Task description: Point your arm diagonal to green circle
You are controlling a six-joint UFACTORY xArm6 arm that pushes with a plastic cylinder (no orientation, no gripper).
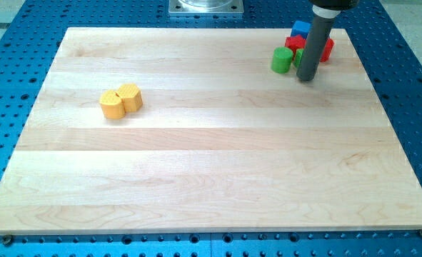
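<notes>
The green circle [282, 60], a short green cylinder, stands near the view's top right on the wooden board [211, 178]. My tip [308, 78] rests on the board just to the lower right of it, a small gap apart. The dark rod rises from the tip and covers part of a cluster behind it: a blue block [300, 28], a red block [295, 42] and another red block [328, 48]. A sliver of a second green block [297, 58] shows at the rod's left edge; its shape is hidden.
Two yellow blocks [121, 101] sit touching each other at the view's left, far from my tip. The board lies on a blue perforated table [410, 86]. A metal mounting plate [206, 7] sits at the view's top centre.
</notes>
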